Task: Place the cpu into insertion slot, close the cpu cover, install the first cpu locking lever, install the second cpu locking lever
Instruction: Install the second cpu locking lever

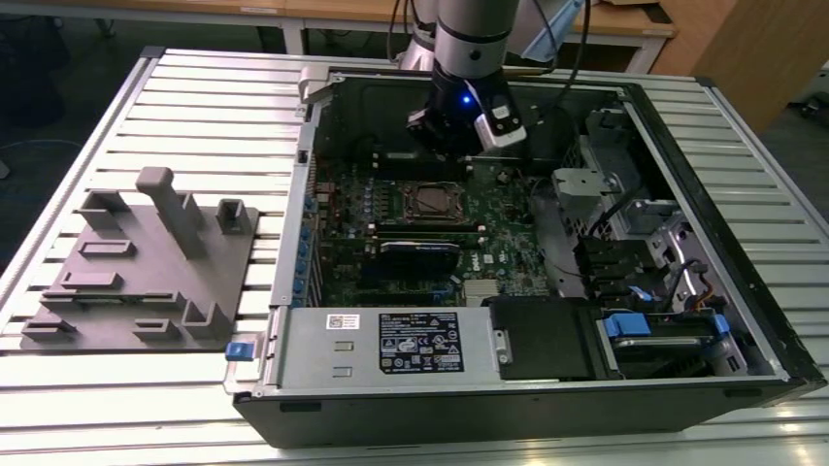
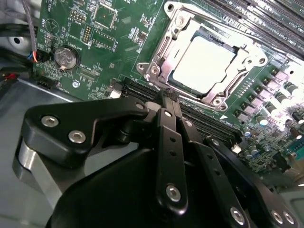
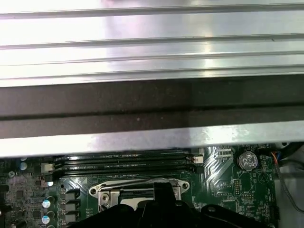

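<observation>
The cpu [image 2: 204, 64] lies in the insertion slot [image 1: 432, 201] on the green motherboard inside the open computer case. Its pale silver top shows through the window of the cpu cover [image 2: 159, 54], whose silvery frame lies flat over the slot. In the second wrist view my gripper [image 2: 167, 97] hovers just off one edge of the slot, its black fingers [image 2: 170, 142] pressed together with nothing between them. The exterior view puts the gripper [image 1: 447, 146] above the far side of the slot. In the first wrist view the gripper's body hides part of the slot [image 3: 107, 192]. I can make out the locking levers in the second wrist view.
Long black memory slots [image 3: 123, 161] run beside the socket, with a coin battery [image 2: 65, 57] nearby. A black card [image 1: 418, 247] stands in front of the socket. The case wall [image 1: 311, 146], the power supply [image 1: 388, 340] and the drive cages [image 1: 647, 252] hem the board in. A grey fixture [image 1: 143, 262] sits on the exterior view's left.
</observation>
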`<state>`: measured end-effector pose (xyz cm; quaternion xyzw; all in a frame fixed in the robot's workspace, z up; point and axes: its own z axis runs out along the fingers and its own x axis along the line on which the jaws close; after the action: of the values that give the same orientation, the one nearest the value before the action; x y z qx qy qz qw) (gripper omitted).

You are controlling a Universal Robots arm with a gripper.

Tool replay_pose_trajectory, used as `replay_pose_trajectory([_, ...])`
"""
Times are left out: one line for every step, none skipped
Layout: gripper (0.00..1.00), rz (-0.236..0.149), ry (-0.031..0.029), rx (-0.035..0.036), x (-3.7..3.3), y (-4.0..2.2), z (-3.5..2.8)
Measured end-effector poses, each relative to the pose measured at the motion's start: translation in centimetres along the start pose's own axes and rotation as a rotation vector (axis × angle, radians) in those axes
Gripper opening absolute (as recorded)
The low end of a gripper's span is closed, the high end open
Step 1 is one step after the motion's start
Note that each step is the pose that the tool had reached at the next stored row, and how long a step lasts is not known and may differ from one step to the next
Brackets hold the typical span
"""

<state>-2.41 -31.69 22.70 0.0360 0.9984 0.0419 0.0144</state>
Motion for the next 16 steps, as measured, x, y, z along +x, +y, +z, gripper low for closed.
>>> replay_pose_trajectory([0.11, 0.000, 0.0001, 0.0003, 0.00, -0.06, -0.01])
replay_pose_trajectory([0.11, 0.000, 0.0001, 0.0001, -0.01, -0.18, -0.01])
replay_pose_trajectory([0.11, 0.000, 0.0001, 0.0001, -0.03, -0.37, -0.02])
replay_pose_trajectory([0.11, 0.000, 0.0001, 0.0001, -0.04, -0.53, -0.03])
replay_pose_trajectory([0.11, 0.000, 0.0000, 0.0002, -0.05, -0.60, -0.04])
replay_pose_trajectory([0.11, 0.000, 0.0000, 0.0001, -0.05, -0.60, -0.03])
replay_pose_trajectory([0.11, 0.000, 0.0000, 0.0002, -0.04, -0.60, -0.04])
replay_pose_trajectory([0.11, 0.000, 0.0000, 0.0002, -0.05, -0.64, -0.04])
replay_pose_trajectory([0.11, 0.000, 0.0001, 0.0002, -0.05, -0.70, -0.05])
replay_pose_trajectory([0.11, 0.000, 0.0001, 0.0002, -0.05, -0.72, -0.05])
replay_pose_trajectory([0.11, 0.000, 0.0000, 0.0003, -0.06, -0.73, -0.05])
replay_pose_trajectory([0.11, 0.000, 0.0000, 0.0002, -0.06, -0.76, -0.05])
replay_pose_trajectory([0.11, 0.000, 0.0000, 0.0001, -0.06, -0.79, -0.05])
replay_pose_trajectory([0.11, 0.000, 0.0001, 0.0003, -0.06, -0.82, -0.06])
replay_pose_trajectory([0.11, 0.000, 0.0001, 0.0003, -0.07, -0.85, -0.06])
replay_pose_trajectory([0.11, 0.000, 0.0001, 0.0003, -0.07, -0.89, -0.06])
